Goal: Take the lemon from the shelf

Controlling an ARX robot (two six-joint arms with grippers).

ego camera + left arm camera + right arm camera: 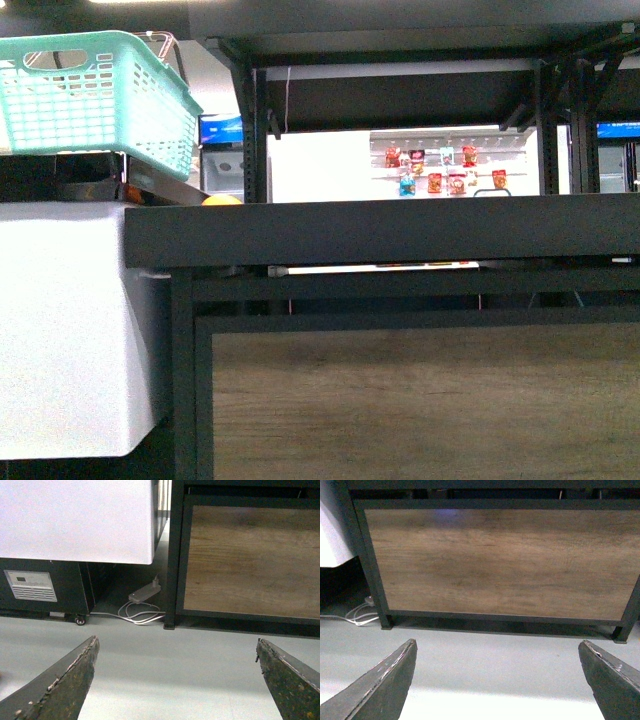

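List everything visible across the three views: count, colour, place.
shelf: one, black, middle and right of the front view
wood panel: one, brown, shelf's lower front
white cabinet: one, left of the shelf
basket: one, teal, upper left, above the white cabinet
yellow fruit: one, top peeking over the shelf's tray edge; kind unclear
packets: several, red and blue, far behind the shelf
power strip with cable: one, white, on the floor beside a shelf leg
left gripper: one, dark, open
right gripper: one, dark, open, facing the wood panel
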